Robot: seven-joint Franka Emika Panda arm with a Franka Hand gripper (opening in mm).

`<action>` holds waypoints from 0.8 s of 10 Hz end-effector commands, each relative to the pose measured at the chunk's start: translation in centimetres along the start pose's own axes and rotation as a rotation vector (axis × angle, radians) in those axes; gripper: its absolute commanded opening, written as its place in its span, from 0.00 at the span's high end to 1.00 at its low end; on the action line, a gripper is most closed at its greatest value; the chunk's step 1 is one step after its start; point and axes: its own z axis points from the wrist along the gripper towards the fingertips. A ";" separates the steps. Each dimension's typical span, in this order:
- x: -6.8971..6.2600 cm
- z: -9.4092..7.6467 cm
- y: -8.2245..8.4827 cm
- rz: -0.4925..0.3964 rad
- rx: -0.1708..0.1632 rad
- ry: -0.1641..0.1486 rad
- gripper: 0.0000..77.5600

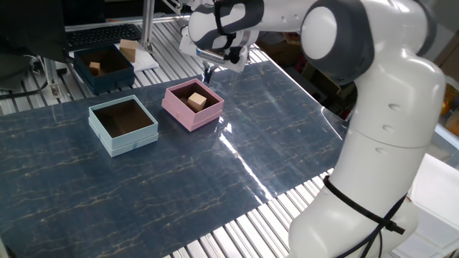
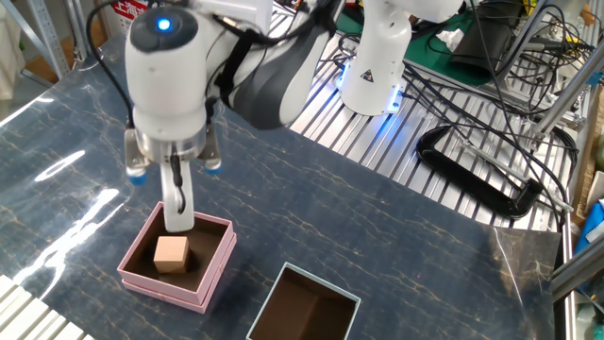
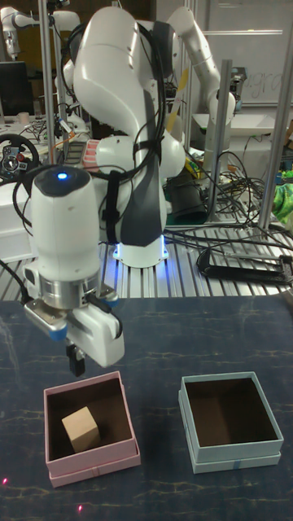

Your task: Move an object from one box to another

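Observation:
The small tan wooden cube (image 1: 197, 100) (image 2: 171, 254) (image 3: 81, 429) lies inside the pink box (image 1: 179, 115) (image 2: 179, 288) (image 3: 94, 464). Beside it stands the light blue box (image 1: 122, 143) (image 2: 288, 279) (image 3: 232, 457), showing only its brown inside. My gripper (image 1: 209, 72) (image 2: 178, 219) (image 3: 76, 362) hangs just above the pink box's far rim, a little behind the cube and apart from it. Its fingers (image 2: 179, 194) point straight down, pressed together, with nothing held.
A dark navy box (image 1: 107, 80) holding small wooden pieces sits on the slatted table top beyond the blue mat. The arm's base (image 2: 377, 66) and black cables (image 2: 481, 179) lie on the far side.

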 end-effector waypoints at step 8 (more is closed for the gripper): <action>-2.0 4.7 2.3 0.034 -0.014 -0.031 1.00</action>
